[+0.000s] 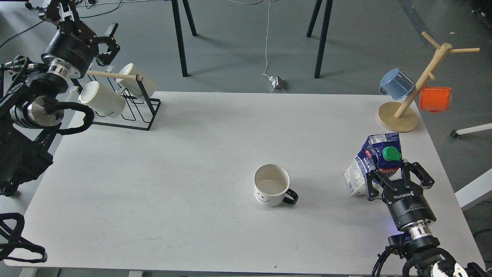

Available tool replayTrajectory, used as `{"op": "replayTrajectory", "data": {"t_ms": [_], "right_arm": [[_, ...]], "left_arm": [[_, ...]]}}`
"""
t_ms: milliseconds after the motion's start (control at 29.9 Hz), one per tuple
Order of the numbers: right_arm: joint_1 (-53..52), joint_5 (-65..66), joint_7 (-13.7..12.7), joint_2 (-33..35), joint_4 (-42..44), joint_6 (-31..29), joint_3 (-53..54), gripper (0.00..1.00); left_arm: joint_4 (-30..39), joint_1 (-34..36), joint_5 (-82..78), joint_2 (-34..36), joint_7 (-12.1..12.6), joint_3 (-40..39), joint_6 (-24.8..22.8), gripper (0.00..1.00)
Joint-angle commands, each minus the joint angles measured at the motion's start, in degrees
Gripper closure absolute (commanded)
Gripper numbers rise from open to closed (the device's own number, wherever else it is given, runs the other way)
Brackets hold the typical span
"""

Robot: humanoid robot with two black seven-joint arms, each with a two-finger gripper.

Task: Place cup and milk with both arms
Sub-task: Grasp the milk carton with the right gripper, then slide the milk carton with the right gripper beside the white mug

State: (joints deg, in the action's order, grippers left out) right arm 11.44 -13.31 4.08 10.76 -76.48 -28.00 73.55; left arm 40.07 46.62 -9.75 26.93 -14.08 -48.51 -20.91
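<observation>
The cup [271,185], a white mug with a black handle and a smiley face, stands upright near the table's middle, handle to the right. The milk [374,157], a blue and white carton with a green cap, stands upright at the right side of the table. My right gripper [392,174] is shut on the carton's lower front part. My left gripper [89,24] is open and empty at the far left, above and behind the mug rack, far from the cup.
A black wire rack [144,111] with two cream mugs [102,99] stands at the table's back left. A wooden mug tree [399,115] with a blue mug [396,82] and an orange mug [435,99] stands at the back right, just behind the carton.
</observation>
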Motion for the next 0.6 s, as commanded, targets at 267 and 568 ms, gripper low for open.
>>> {"op": "replayTrajectory", "data": {"t_ms": [267, 568], "right_arm": [[-0.28, 7.50, -0.04, -7.51, 0.02, 0.00, -7.45, 0.48], [-1.16, 7.86, -0.04, -7.77, 0.19, 0.00, -8.95, 0.48]], "left_arm": [[0.00, 0.05, -0.10, 0.23, 0.02, 0.08, 0.08, 0.00], [0.00, -0.56, -0.10, 1.29, 0.02, 0.08, 0.08, 0.01]]}}
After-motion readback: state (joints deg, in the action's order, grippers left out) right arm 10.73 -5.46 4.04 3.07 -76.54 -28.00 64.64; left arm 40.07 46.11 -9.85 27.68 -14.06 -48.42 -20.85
